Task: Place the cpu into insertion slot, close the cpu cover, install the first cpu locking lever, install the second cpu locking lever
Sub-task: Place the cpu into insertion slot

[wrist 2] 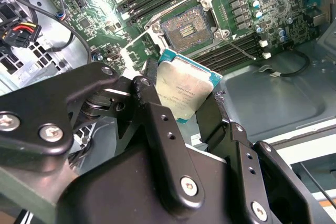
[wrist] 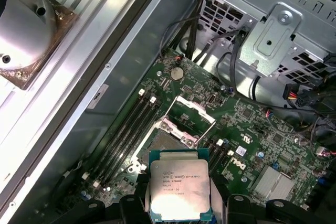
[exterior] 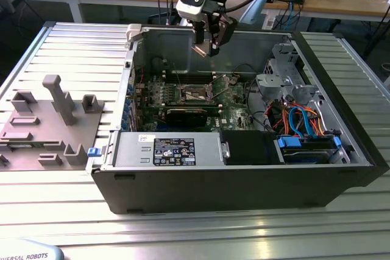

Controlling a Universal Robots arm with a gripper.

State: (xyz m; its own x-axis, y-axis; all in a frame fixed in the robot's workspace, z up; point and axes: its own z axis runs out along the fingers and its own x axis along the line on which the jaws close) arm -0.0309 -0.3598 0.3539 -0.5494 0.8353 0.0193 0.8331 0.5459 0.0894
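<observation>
A: Where is the cpu (wrist 2: 186, 90) right now?
B: It is pinched by two opposite edges in the hand (exterior: 207, 45), which is closed on it. That is high in the upper middle of the exterior view, above the open computer case (exterior: 244, 193). The insertion slot (exterior: 196, 94) lies below, near that view's middle, well apart from the chip.
A: And the cpu cover (wrist: 189, 113)?
B: Raised open just beside the slot in the first wrist view.
A: So what could go wrong?
B: In the second wrist view the chip looks tilted against the socket. Lowered like that, a corner probably lands first and bends contacts — or the chip skews in its narrow grip. It might also clip the raised cover.
</observation>
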